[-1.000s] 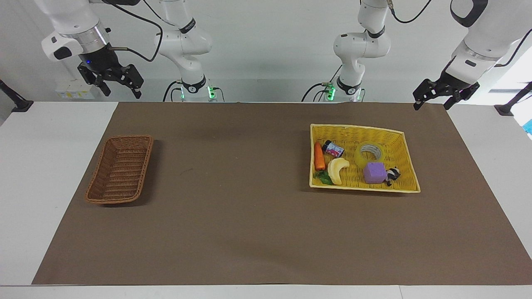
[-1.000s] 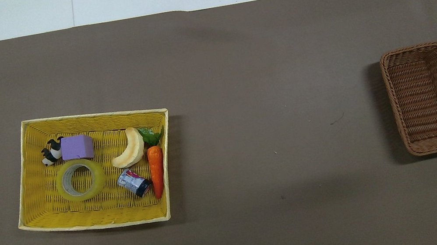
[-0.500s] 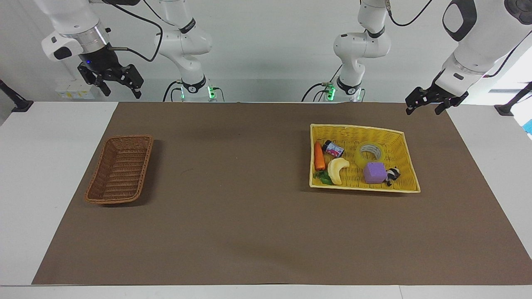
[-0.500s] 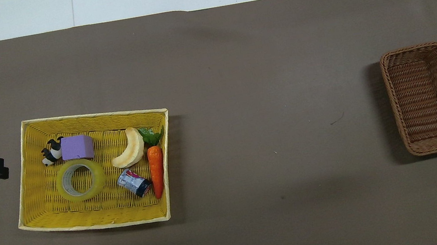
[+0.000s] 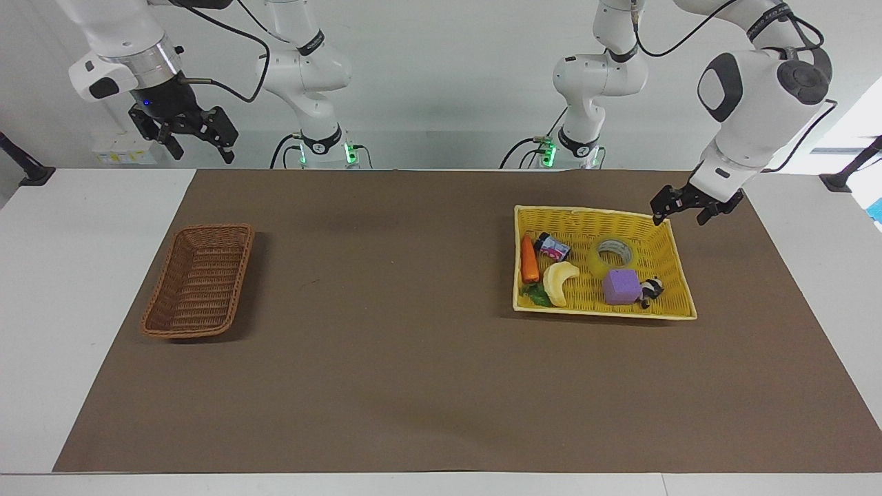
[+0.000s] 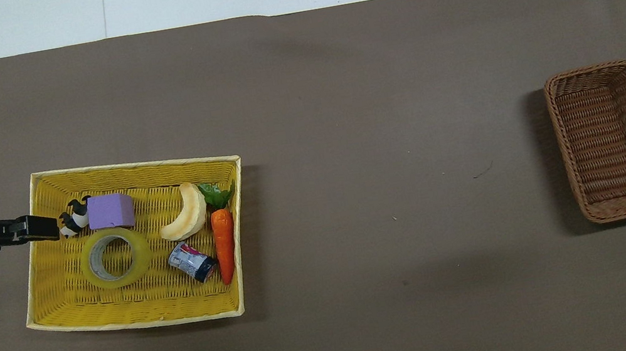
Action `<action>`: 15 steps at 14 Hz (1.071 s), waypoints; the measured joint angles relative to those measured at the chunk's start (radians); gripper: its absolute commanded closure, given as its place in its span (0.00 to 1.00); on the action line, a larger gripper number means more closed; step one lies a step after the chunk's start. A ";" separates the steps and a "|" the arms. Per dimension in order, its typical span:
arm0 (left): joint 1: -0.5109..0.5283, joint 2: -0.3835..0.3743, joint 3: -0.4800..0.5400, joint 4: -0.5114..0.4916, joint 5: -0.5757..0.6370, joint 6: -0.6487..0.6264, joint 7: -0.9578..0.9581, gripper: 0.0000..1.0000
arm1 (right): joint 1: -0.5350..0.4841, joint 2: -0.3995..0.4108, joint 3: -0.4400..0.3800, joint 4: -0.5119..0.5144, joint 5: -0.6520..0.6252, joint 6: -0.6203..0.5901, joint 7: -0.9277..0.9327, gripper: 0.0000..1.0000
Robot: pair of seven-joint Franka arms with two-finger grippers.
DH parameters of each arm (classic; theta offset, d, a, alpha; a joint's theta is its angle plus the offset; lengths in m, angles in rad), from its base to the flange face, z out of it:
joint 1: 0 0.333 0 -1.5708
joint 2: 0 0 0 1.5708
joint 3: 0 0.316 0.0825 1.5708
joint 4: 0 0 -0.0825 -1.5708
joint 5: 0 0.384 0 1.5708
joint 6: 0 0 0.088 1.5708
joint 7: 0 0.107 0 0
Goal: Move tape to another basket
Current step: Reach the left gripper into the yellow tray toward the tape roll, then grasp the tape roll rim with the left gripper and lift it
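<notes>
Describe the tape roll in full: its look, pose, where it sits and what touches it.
The tape is a wide roll of yellowish, translucent packing tape around a pale inner core, lying flat with its hole facing up. It rests on the woven floor of the yellow basket, toward the left arm's end of the table. The purple block lies just farther from the robots, close beside it; contact cannot be told. No gripper holds it.
</notes>
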 measured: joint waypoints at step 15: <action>-0.048 0.066 -0.003 -0.345 0.000 0.350 -0.175 1.00 | 0.000 0.000 0.000 0.000 0.000 0.000 0.000 0.00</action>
